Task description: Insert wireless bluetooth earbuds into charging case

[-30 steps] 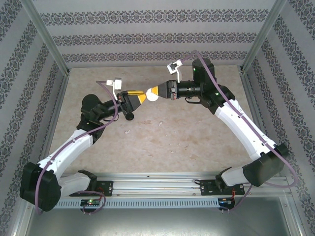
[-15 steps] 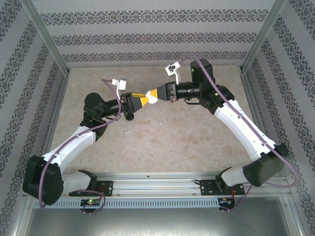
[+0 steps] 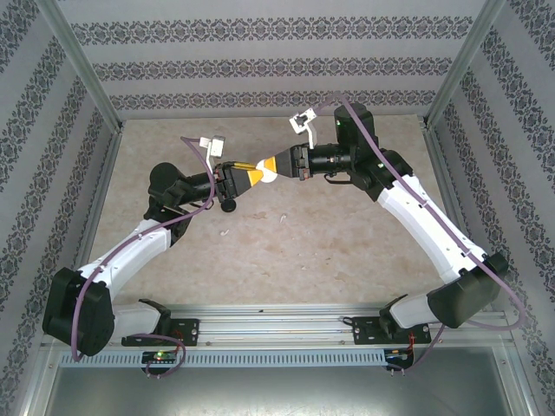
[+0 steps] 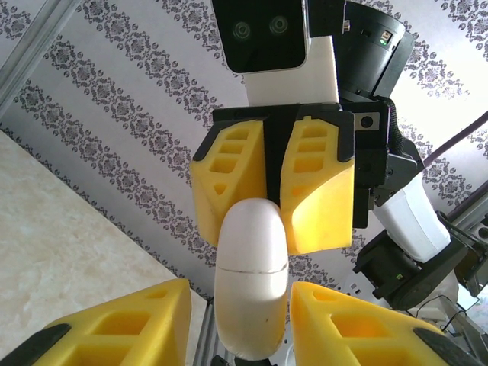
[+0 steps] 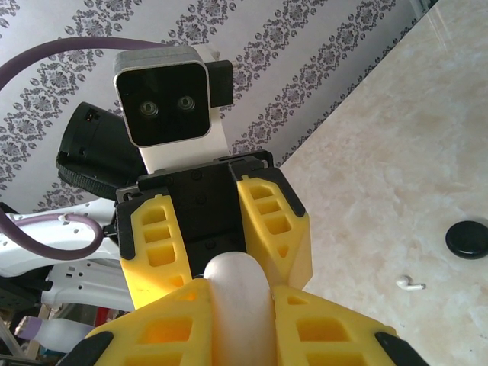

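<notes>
White glossy plastic: an egg-shaped charging case hangs closed in mid-air above the table, its lid seam showing. It is probably light, stiff and slippery, so its broad sides look the best place to grip. The right gripper pinches one end from 3 o'clock. The left gripper is closing around the opposite end from 9 o'clock. A white earbud lies on the table below.

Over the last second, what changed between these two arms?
The left gripper moved toward the right gripper and began closing on the free end of the white case held there. The right gripper kept its grip. The black disc and white earbud on the table stayed put.
</notes>
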You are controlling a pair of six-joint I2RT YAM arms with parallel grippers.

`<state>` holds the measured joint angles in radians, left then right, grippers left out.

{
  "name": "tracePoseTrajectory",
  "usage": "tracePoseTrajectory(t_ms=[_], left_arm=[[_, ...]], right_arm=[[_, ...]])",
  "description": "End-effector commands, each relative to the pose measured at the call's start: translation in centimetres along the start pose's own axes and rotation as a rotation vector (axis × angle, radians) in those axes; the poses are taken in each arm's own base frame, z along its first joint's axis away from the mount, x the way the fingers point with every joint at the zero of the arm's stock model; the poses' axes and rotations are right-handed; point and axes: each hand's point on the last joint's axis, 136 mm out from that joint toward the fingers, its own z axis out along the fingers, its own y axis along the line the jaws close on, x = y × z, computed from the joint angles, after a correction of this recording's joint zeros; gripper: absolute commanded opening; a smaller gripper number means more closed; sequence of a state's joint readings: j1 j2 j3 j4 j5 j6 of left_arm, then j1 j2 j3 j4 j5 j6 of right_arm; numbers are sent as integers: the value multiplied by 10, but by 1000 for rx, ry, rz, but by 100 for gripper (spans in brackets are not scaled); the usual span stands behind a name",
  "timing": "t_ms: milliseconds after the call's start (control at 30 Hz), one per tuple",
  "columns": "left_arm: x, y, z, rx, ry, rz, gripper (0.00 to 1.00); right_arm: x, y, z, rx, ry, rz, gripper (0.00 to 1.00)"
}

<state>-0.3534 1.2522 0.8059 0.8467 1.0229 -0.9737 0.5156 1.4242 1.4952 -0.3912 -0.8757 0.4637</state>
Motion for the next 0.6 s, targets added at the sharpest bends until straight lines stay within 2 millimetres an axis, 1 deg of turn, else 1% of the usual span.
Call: tracePoseTrajectory(t_ms=[0, 67, 167, 367, 567], left_arm=[[-6, -15, 6, 57, 19, 41, 36], [-6, -15, 7, 59, 23, 40, 32], [-4, -12, 8, 58, 31, 32, 31], [-2, -10, 7, 48, 38, 30, 38], [1, -9, 8, 42, 50, 27, 39]], right_arm=[[-6, 10, 1, -18, -5, -41, 15], [-5, 9, 2, -16, -3, -38, 14], [-5, 7, 2, -12, -4, -35, 15], [-7, 4, 0, 1, -11, -30, 14], [-8, 3, 2, 0, -10, -25, 14]])
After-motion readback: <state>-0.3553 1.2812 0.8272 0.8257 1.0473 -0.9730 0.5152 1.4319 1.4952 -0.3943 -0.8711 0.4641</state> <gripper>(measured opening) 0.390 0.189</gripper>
